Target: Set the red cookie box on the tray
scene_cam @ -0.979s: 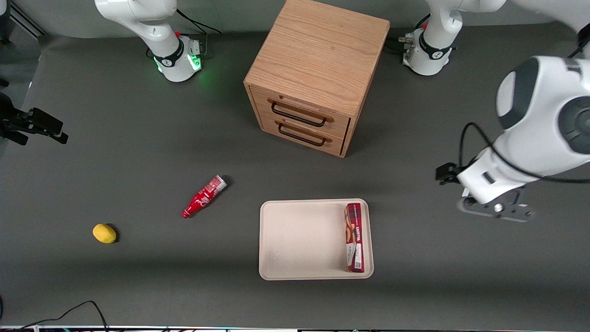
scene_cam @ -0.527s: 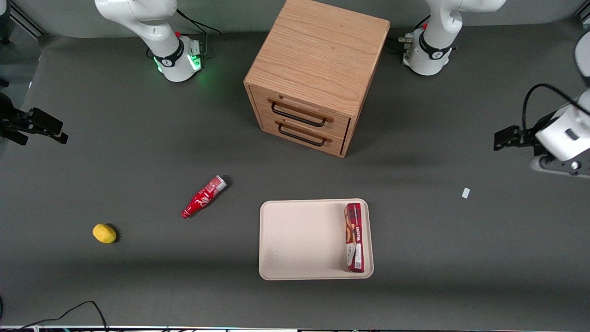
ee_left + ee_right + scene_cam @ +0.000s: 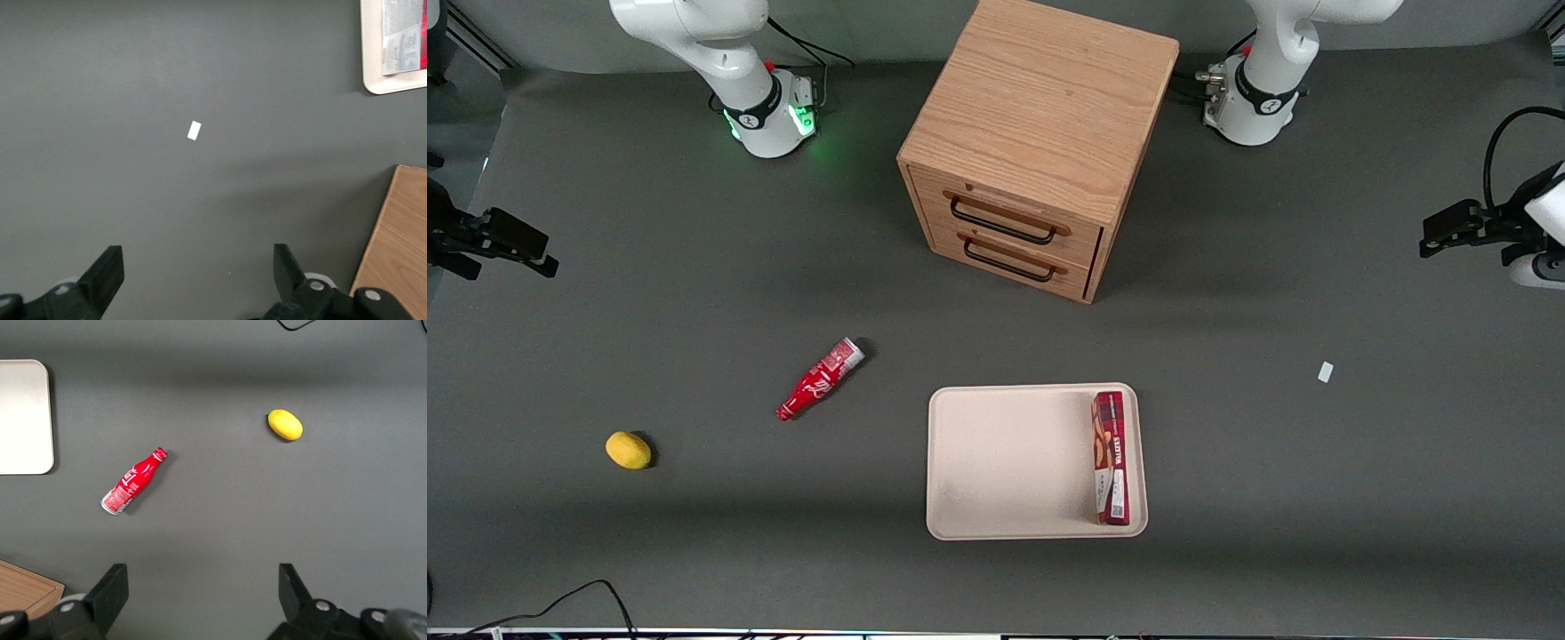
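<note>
The red cookie box (image 3: 1110, 458) lies flat in the cream tray (image 3: 1005, 462), along the tray's rim on the working arm's side. An end of the box (image 3: 402, 37) and a corner of the tray (image 3: 393, 83) also show in the left wrist view. My left gripper (image 3: 1449, 229) is at the working arm's end of the table, well away from the tray and farther from the front camera than it. In the wrist view the gripper (image 3: 198, 270) is open and empty above bare mat.
A wooden two-drawer cabinet (image 3: 1040, 133) stands farther from the camera than the tray; its edge shows in the wrist view (image 3: 397, 247). A white scrap (image 3: 1326, 372) lies on the mat. A red soda bottle (image 3: 819, 380) and a lemon (image 3: 628, 450) lie toward the parked arm's end.
My left arm has drawn back from beside the tray toward the working arm's end of the table and away from the front camera. The box stays in the tray.
</note>
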`<state>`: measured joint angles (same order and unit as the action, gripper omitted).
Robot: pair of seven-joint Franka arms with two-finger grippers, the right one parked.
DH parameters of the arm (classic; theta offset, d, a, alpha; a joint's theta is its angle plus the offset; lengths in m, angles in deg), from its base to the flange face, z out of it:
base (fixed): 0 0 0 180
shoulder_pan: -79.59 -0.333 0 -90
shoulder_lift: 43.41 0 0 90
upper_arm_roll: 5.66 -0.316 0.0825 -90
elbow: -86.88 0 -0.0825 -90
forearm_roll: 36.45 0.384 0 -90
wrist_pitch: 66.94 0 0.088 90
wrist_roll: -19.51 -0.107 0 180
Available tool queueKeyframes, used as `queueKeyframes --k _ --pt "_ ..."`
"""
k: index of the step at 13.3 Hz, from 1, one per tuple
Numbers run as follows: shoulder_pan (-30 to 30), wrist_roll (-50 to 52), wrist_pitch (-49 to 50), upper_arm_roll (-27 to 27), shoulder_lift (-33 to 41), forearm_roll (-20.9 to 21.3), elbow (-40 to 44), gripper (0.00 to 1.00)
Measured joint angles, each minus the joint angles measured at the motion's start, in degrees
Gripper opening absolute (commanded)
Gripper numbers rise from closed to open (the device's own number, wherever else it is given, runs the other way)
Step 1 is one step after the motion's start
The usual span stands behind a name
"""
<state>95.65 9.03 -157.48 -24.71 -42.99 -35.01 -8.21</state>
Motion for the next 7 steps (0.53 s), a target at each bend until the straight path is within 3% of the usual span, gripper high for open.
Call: queueKeyframes --k 7 --pt "-3.0 0.0 0.0 1.4 -0.4 0.4 1.2 1.00"
